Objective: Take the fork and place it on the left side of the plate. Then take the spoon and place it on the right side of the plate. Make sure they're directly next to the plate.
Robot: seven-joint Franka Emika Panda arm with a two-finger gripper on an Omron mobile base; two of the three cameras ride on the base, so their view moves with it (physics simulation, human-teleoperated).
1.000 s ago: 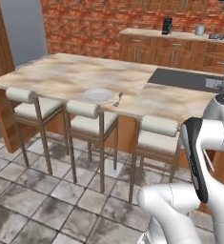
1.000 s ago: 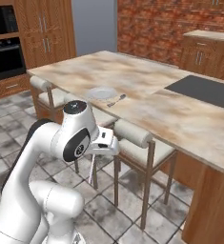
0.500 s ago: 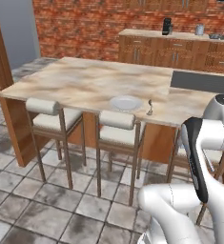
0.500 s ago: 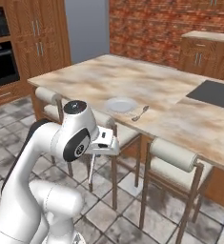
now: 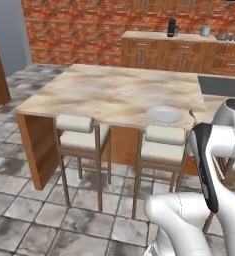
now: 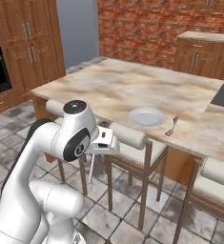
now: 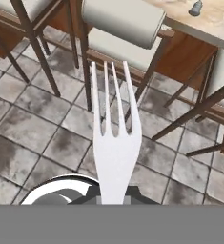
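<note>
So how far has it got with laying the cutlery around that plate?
Nothing is laid yet. The fork is in hand: the pincer is shut on its handle, prongs pointing out over the floor tiles and stools, away from the counter. The plate sits on the island with its left side bare. The spoon lies near the plate's right, set apart from it and angled, so it still needs placing after the fork.

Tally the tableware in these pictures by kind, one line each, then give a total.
Plates: 1, the white plate on the island counter.
Spoons: 1, the spoon lying on the counter close to the plate.
Forks: 1, the white fork held in the gripper, prongs pointing away from the hand over the tiled floor.
Total: 3
</note>
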